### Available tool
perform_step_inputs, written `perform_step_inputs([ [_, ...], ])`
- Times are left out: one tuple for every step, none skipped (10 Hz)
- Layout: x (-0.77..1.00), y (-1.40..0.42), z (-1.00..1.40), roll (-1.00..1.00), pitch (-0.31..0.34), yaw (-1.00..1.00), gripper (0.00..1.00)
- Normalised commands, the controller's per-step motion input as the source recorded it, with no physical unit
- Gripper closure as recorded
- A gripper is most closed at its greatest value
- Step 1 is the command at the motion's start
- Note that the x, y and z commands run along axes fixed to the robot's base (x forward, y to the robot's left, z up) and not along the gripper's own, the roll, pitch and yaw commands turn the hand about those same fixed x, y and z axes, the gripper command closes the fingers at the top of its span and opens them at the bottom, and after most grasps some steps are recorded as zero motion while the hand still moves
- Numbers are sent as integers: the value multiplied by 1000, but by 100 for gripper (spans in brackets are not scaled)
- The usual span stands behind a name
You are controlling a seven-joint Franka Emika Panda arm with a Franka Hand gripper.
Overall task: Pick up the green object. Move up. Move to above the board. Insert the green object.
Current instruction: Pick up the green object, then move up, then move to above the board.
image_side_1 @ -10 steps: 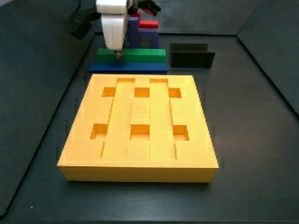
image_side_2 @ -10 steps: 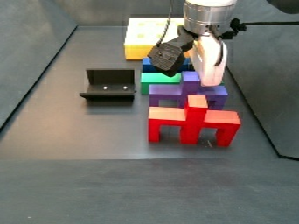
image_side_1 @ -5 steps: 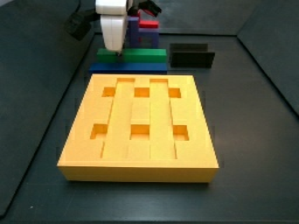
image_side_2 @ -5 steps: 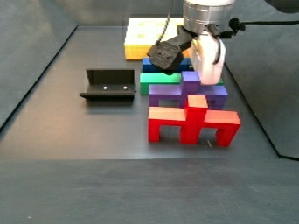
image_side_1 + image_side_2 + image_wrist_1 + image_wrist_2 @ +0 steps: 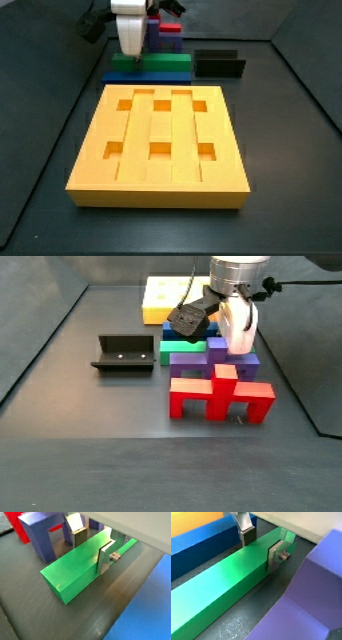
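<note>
Gripper (image 5: 261, 543) down at green object (image 5: 80, 567), fingers (image 5: 276, 556) astride it, touching both sides: grasping. Green object on floor between blue slab (image 5: 201, 542) and purple piece (image 5: 314, 587), beyond board (image 5: 160, 140) far edge.

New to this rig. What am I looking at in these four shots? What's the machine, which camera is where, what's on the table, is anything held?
It is a single robot arm ending in a gripper with two flat silver jaws. Two pictures come from cameras on its wrist, looking down past the jaws; two come from cameras fixed beside the table.

On the dark floor lie the yellow board with six square holes, a blue slab, the long green block, a purple piece, a red piece and a black L-shaped fixture.

In both wrist views the jaws stand one on each side of the green block, near one end. Whether they already clamp it I cannot tell; it seems to lie on the floor.
</note>
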Motion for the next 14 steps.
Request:
perform_step_inputs([
  [0,0,0,0,0,0,100],
  [0,0,0,0,0,0,100],
  [0,0,0,0,0,0,100],
  [0,0,0,0,0,0,100],
  [0,0,0,0,0,0,100],
  [0,0,0,0,0,0,100],
  [0,0,0,0,0,0,100],
  [0,0,0,0,0,0,100],
  [0,0,833,0,0,0,100],
  [33,-50,822,-3,-4,-50,100],
  [-13,-43,637,2,15,-54,100],
  [4,-11,239,23,-23,-27,100],
  [0,0,1400,0,0,0,100],
  [-24,-2,1400,-7,45,7,100],
])
